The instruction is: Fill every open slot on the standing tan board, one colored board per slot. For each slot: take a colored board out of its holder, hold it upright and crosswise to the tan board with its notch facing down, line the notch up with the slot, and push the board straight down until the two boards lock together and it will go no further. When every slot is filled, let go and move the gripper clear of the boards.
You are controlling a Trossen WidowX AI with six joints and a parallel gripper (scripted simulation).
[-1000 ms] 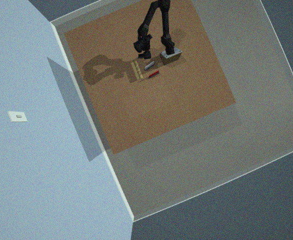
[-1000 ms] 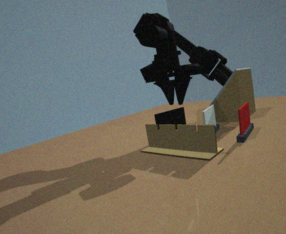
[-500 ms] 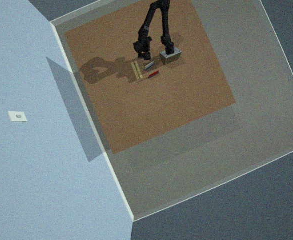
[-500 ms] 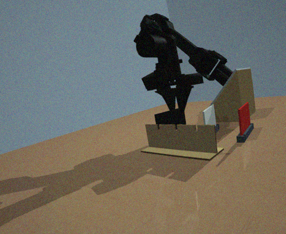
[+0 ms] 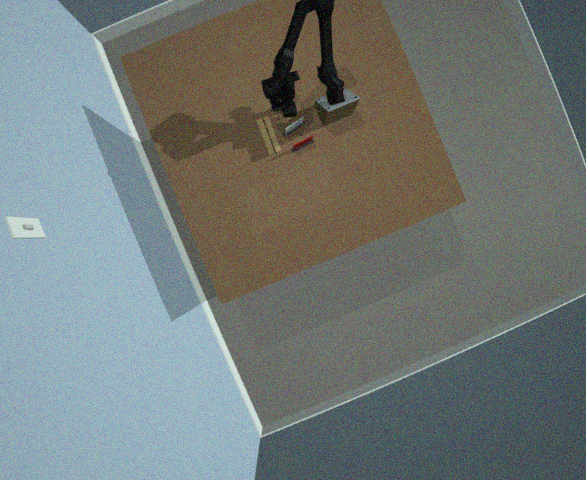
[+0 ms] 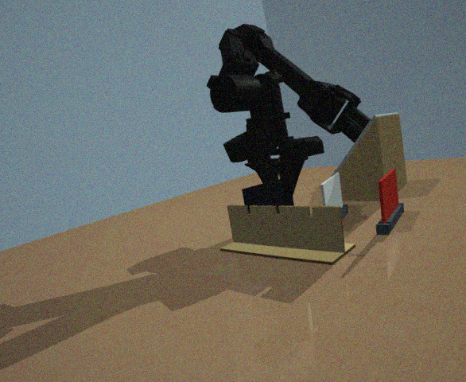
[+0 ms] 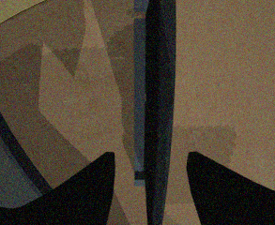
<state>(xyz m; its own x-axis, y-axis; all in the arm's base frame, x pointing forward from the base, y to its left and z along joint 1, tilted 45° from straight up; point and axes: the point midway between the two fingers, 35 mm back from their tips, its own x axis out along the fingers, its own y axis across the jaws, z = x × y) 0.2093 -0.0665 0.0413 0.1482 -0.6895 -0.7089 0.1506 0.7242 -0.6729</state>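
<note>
Straddling a black board (image 6: pixel 268 195) (image 7: pixel 160 94), the jaws (image 5: pixel 289 112) (image 6: pixel 277 191) part-open and gripping nothing, tan board (image 6: pixel 286 228) (image 5: pixel 268 135) with three open slots, white board (image 5: pixel 294 125) (image 6: pixel 332 191) at two o'clock from it in the exterior view, red board (image 5: pixel 302 143) (image 6: pixel 388 195) also at two.

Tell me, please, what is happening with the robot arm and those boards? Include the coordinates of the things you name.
The arm has its jaws (image 5: pixel 289 114) (image 6: pixel 275 192) open and lowered around the black board (image 6: pixel 251 197) (image 7: pixel 160 94), apparently about to grasp it. The white board (image 5: pixel 294 125) (image 6: pixel 332 191) and red board (image 5: pixel 303 142) (image 6: pixel 388 195) stand in their holders. The tan board (image 5: pixel 273 135) (image 6: pixel 286 228) has three open slots, none filled.
</note>
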